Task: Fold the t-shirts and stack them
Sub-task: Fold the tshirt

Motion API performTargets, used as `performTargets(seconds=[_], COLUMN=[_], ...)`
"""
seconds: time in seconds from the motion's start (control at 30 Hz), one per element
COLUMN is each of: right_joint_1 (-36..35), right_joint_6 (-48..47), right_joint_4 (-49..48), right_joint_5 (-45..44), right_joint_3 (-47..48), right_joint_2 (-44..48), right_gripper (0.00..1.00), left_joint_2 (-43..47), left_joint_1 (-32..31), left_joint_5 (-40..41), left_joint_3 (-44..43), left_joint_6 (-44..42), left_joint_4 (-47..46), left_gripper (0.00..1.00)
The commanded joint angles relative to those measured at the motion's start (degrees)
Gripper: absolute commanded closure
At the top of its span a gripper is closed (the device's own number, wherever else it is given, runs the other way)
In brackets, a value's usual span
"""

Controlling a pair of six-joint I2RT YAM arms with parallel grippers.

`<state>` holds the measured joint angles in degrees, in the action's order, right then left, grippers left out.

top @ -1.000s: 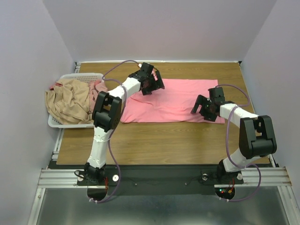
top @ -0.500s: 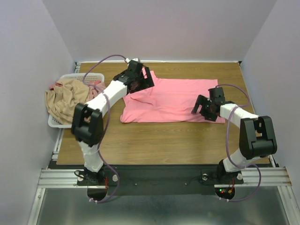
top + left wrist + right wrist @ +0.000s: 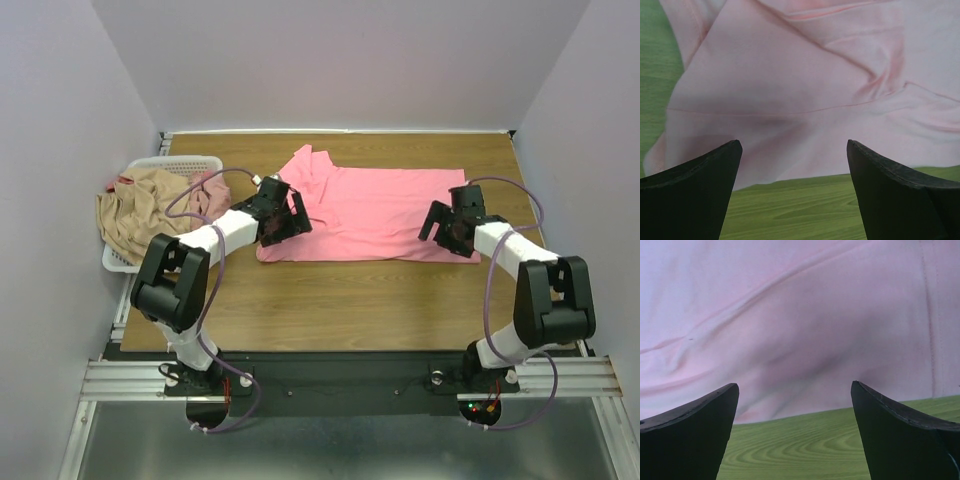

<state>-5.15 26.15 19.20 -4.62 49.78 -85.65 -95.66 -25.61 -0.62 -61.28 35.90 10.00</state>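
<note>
Wooden counter (image 3: 350,300) carries the pink shirt (image 3: 380,205) spread flat mid-surface; left hand (image 3: 283,215) and right hand (image 3: 452,222) stand apart-fingered over its near corners, where this light, limp cloth is judged best pinched.

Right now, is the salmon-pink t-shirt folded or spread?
Spread: salmon-pink t-shirt lies flat across the table, a sleeve jutting at its far-left corner.

Spread t-shirt (image 3: 385,212) on table (image 3: 350,300), basket (image 3: 185,161) at left holding shirts (image 3: 150,215)
</note>
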Motion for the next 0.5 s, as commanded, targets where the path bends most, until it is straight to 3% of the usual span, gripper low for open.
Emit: performTargets(seconds=[0.0, 0.17, 0.47], right_joint_1=[0.5, 0.6, 0.6], right_joint_6=[0.3, 2.5, 7.9], right_joint_4=[0.7, 0.7, 3.5], right_joint_5=[-2.3, -3.3, -1.6], right_joint_3=[2.6, 0.8, -12.1], right_joint_2=[-4.7, -6.4, 3.9], right_gripper=[0.0, 0.0, 0.0], left_joint_2=[0.0, -0.1, 7.1], left_joint_1=[1.3, 2.5, 4.0], left_joint_5=[-2.6, -2.5, 0.2], left_joint_3=[2.2, 8.9, 20.1], left_joint_6=[1.1, 2.9, 5.8], left_joint_4=[-4.8, -6.8, -3.9], left_gripper=[0.02, 0.02, 0.02])
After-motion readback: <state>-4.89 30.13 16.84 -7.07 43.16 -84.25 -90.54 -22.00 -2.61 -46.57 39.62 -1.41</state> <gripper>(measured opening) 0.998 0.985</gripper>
